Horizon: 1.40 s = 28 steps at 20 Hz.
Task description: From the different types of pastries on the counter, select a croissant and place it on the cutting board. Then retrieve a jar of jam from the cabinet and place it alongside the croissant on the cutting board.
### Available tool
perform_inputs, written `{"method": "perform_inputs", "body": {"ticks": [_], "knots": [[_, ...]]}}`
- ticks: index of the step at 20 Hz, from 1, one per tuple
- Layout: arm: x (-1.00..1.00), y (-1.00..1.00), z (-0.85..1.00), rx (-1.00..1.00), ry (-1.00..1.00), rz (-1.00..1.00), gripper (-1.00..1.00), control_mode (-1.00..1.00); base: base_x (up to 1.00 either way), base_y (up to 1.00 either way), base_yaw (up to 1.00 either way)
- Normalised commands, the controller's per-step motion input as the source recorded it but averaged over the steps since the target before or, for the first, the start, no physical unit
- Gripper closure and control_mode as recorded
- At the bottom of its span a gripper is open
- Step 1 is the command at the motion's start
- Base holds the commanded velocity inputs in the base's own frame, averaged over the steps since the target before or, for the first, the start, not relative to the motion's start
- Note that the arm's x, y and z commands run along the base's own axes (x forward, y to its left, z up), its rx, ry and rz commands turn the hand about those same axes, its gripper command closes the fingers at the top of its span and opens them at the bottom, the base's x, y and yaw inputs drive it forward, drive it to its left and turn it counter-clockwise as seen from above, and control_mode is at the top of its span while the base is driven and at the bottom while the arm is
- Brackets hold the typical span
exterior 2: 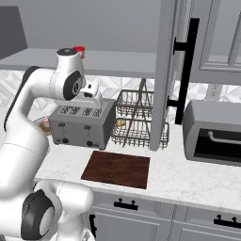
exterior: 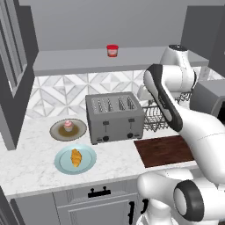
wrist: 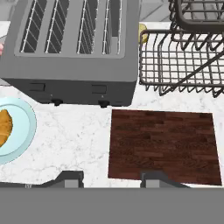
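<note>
Hovers above the counter [exterior: 30,162] in front of the toaster [exterior: 114,116], looking straight down. Gripper [wrist: 111,177] unclenched, tips apart, nothing between them: carrying nothing, so free for a first pick.

Croissant [exterior: 76,157] lying on a light-blue plate [exterior: 90,161], left of the toaster and near the counter's front edge; seen in the hand view at the far left edge, well off from the fingertips. Calls for a sideways shift before any descent. Cupcake [exterior: 68,125] on a brown plate [exterior: 55,132] just behind, close enough to be the wrong pick if the shift overshoots.

Cutting board [exterior: 162,150] bare, flat on the counter to the right of the toaster and in front of the dish rack [exterior 2: 141,122], lying under the hand now. Handy as a drop spot: short carry from plate to board.

Jar of jam [exterior: 112,50] upright on the grey shelf [exterior: 79,59] above the toaster, untouched. Probably the later, higher reach. Neither task step done yet.
</note>
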Motion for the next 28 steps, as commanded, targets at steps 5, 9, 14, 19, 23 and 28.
{"method": "perform_inputs", "body": {"ticks": [5, 9, 14, 19, 23, 28], "knots": [[0.00, 0.39, 0.00, 0.00, 0.00, 0.00, -1.00, -1.00, 0.00, 0.00, 0.00], [0.00, 0.72, 0.00, 0.00, 0.00, 0.00, -1.00, -1.00, 0.00, 0.00, 0.00], [0.00, 0.87, 0.00, 0.00, 0.00, 0.00, -1.00, -1.00, 0.00, 0.00, 0.00], [0.00, 0.94, -0.01, 0.00, 0.00, 0.00, -1.00, -1.00, 0.00, 0.00, 0.00], [0.10, 0.88, -0.10, 0.00, 0.00, 0.06, -1.00, -1.00, 0.00, 0.00, 0.00], [0.17, 0.92, -0.21, 0.00, 0.00, 0.13, -1.00, -1.00, 0.00, 0.00, 0.00]]}}
